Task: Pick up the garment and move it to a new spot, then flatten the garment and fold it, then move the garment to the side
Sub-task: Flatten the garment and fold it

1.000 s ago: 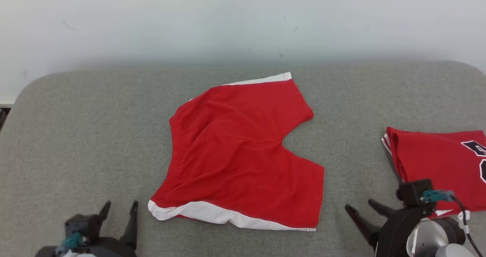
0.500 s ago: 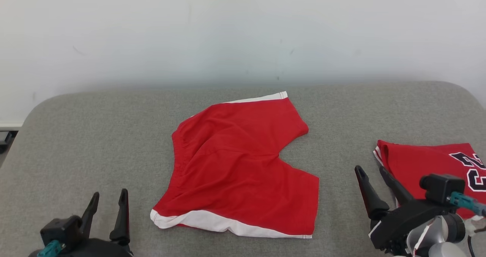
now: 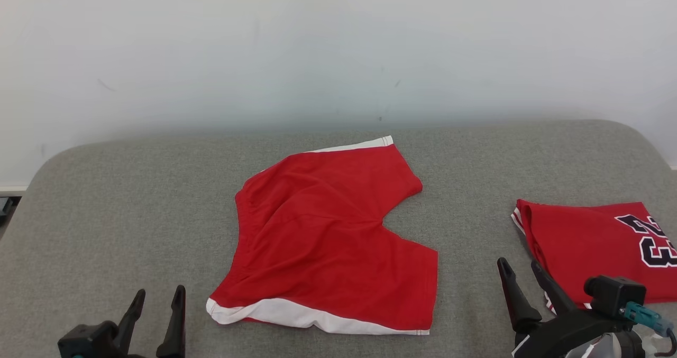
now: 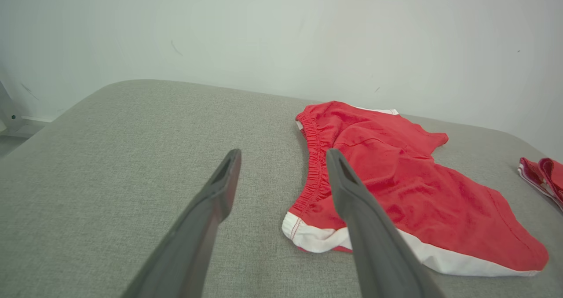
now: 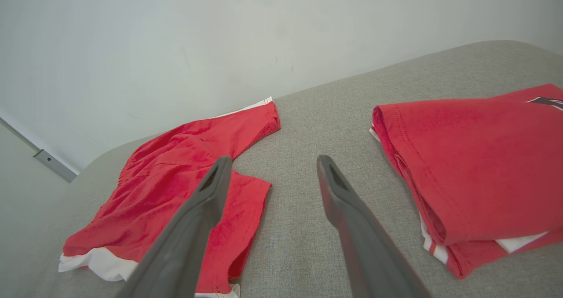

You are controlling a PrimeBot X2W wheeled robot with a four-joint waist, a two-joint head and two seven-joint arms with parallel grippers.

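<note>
Lying flat at the centre of the head view, the shorts [image 3: 328,236] are spreading red across the grey pad [image 3: 106,215]. The waistband is facing the left of the frame and both legs are opening toward the right. White trim is running along the hem at bottom centre, and again along the far leg's edge toward top centre. Soft creases are showing near the waistband.

The left gripper [image 3: 158,293] is sitting at lower left of the head view with its fingers pointing up. It is released, gaping and grasping nothing. It is near the shorts' lower-left corner but apart from it. In the left wrist view its right finger is passing in front of the white hem, and bare pad is showing between the two fingers.

The right gripper [image 3: 518,264] is sitting at lower right of the head view with its fingers tilting up and left. It is likewise released and empty. It is standing between the shorts and a folded red jersey [image 3: 587,247], just beside the jersey's lower-left corner. In the right wrist view grey pad is showing between its fingers, with the shorts at left and the jersey at right.

The jersey is lying at the right edge of the head view, well apart from the shorts, and is showing a dark number outlined in white. A pale wall [image 3: 317,46] is rising behind the pad across the upper frame.
</note>
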